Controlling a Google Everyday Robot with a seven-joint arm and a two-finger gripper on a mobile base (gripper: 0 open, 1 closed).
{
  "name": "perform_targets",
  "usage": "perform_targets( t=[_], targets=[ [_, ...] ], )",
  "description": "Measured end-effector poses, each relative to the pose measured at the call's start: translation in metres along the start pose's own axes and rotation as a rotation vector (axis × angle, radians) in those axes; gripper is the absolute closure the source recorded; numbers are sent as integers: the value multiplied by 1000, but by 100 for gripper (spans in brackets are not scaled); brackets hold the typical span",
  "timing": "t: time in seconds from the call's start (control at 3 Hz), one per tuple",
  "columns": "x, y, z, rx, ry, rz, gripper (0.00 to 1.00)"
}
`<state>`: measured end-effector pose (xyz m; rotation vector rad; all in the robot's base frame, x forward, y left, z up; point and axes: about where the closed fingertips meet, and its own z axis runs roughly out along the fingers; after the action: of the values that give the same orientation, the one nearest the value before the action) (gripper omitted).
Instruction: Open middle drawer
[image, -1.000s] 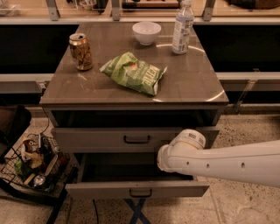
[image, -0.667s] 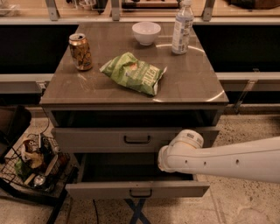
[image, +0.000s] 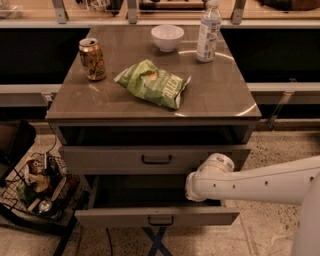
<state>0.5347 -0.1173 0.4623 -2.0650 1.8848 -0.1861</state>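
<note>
Grey-brown and low-fronted, the middle drawer (image: 120, 218) stands pulled out at the lower centre of the frame, under the taller drawer front (image: 110, 160). A white arm (image: 260, 182) comes in from the right edge. Its gripper (image: 195, 188) is at the dark gap just above the pulled-out drawer, and I cannot tell whether it is open or closed. On the tabletop (image: 220, 95) are 1 can (image: 92, 59), 1 green chip bag (image: 152, 83), 1 white bowl (image: 167, 37) and 1 bottle (image: 208, 31).

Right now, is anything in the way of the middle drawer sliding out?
Nothing visible is. The middle drawer stands pulled out, and nothing sits against its front. The arm reaches over it from the right; the end effector is hidden at the arm's tip, above the drawer's dark inside.
</note>
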Motion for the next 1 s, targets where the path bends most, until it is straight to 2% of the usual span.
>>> perform_targets(
  t=[0.33, 0.67, 1.0],
  targets=[
    [7, 5, 15, -20, -3, 17, 100],
    [17, 21, 32, -60, -1, 36, 100],
    [42, 78, 49, -118, -16, 99, 100]
  ],
)
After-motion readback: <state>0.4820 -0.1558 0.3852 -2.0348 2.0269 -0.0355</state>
